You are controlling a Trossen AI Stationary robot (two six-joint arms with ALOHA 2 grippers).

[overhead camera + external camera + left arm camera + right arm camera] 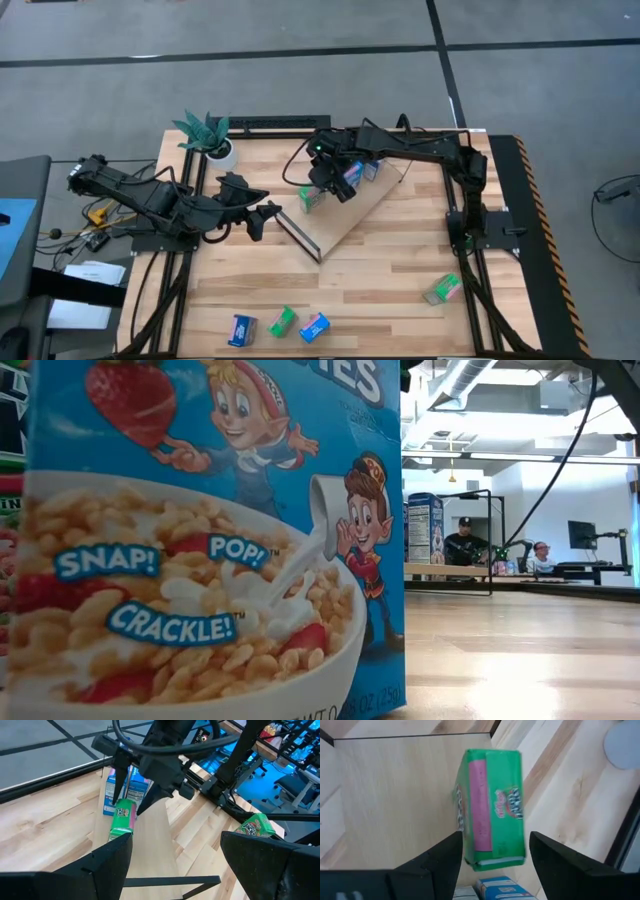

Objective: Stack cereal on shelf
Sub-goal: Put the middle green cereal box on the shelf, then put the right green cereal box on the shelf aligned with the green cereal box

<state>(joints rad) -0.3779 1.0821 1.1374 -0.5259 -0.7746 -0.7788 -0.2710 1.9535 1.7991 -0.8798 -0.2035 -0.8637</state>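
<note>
While poised over the long pale-wood shelf board point(350, 215), right claw point(492, 851) spread apart, astride a small green cardboard cereal box point(492, 810); left claw point(175, 851) spread wide, empty.

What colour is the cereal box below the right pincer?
Green cereal box, with a pink side panel; the right wrist view shows it best.

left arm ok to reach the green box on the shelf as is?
Probably not cleanly: the right gripper straddles the green box on the shelf, blocking it. The left gripper, open, sits just off the shelf's end.
</note>
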